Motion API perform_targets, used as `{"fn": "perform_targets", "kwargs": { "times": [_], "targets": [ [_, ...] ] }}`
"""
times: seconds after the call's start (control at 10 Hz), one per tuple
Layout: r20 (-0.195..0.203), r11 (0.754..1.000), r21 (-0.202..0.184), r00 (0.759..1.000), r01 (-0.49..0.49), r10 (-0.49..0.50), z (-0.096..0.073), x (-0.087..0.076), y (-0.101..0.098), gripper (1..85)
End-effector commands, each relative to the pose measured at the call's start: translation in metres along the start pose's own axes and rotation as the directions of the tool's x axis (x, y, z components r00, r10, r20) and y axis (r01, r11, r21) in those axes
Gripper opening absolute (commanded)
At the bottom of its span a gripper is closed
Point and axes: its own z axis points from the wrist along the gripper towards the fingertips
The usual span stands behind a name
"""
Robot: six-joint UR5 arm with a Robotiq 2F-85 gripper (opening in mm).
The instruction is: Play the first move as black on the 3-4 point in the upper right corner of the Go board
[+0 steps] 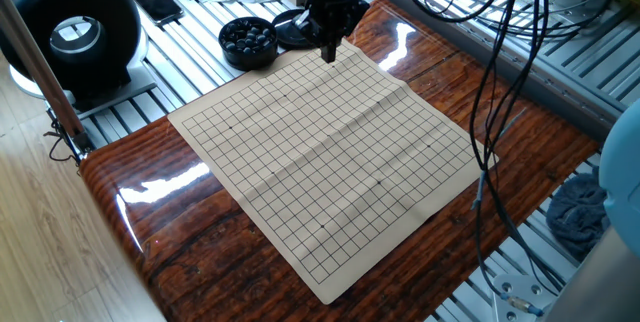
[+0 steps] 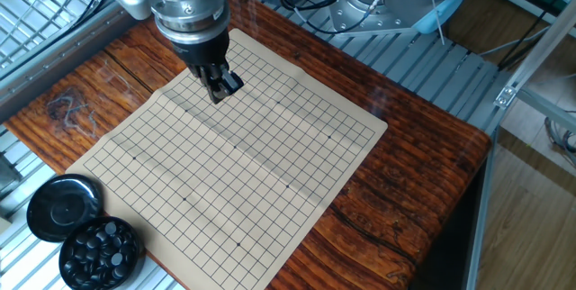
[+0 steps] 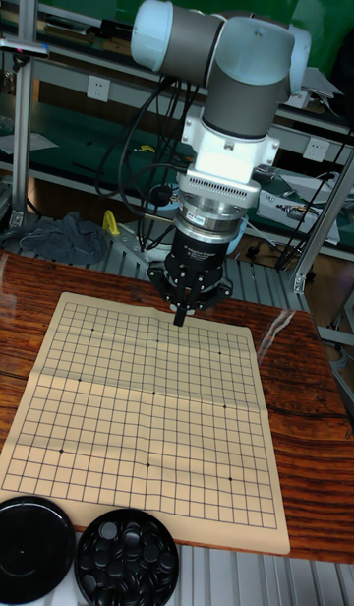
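Observation:
The paper Go board [image 1: 330, 152] [image 2: 225, 173] [image 3: 138, 419] lies flat on the wooden table, and no stone shows on its grid. Several glossy black stones fill the round bowl [image 1: 248, 40] [image 2: 101, 252] [image 3: 128, 562] off the board's edge. My gripper [image 1: 328, 55] [image 2: 219, 92] [image 3: 179, 319] hangs well above the board near its far edge in the tall fixed view, right of the top middle. Its fingers are shut together and I see no stone between the tips. The upper right corner [image 3: 231, 335] lies a few cells to the gripper's right; the 3-4 point there is a bare crossing.
The black lid [image 2: 63, 207] [image 3: 31, 537] sits beside the bowl. A round black appliance [image 1: 75, 32] stands off the table at one side. Cables [image 1: 495, 112] hang over the table's other edge. Metal slats surround the glossy wood top [image 1: 160, 222].

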Motion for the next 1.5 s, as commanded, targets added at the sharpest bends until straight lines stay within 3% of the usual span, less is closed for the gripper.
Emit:
{"fn": "perform_targets", "kwargs": {
  "times": [0.0, 0.3, 0.4, 0.6, 0.7, 0.9, 1.1, 1.3, 1.4],
  "targets": [
    [-0.01, 1.0, -0.014, 1.0, -0.004, 0.004, -0.002, 0.002, 0.004, 1.3],
    [-0.008, 1.0, -0.005, 1.0, -0.008, 0.008, -0.002, 0.001, 0.002, 1.3],
    [0.057, 1.0, 0.003, 0.998, -0.01, 0.01, -0.002, -0.016, -0.001, 1.3],
    [0.195, 0.988, -0.154, 0.981, 0.011, 0.019, -0.01, -0.052, 0.04, 1.3],
    [0.133, 0.996, -0.084, 0.991, 0.001, 0.01, -0.005, -0.035, 0.022, 1.3],
    [0.143, 0.999, -0.004, 0.989, 0.036, -0.035, -0.004, -0.038, 0.003, 1.3],
    [0.138, 0.99, -0.012, 0.98, 0.144, -0.141, -0.005, -0.059, -0.006, 3.3],
    [0.074, 0.98, -0.054, 0.98, 0.189, -0.185, -0.013, -0.075, -0.005, 4.7],
    [0.084, 0.976, -0.04, 0.974, 0.216, -0.212, -0.011, -0.085, -0.01, 4.7]
  ]
}}
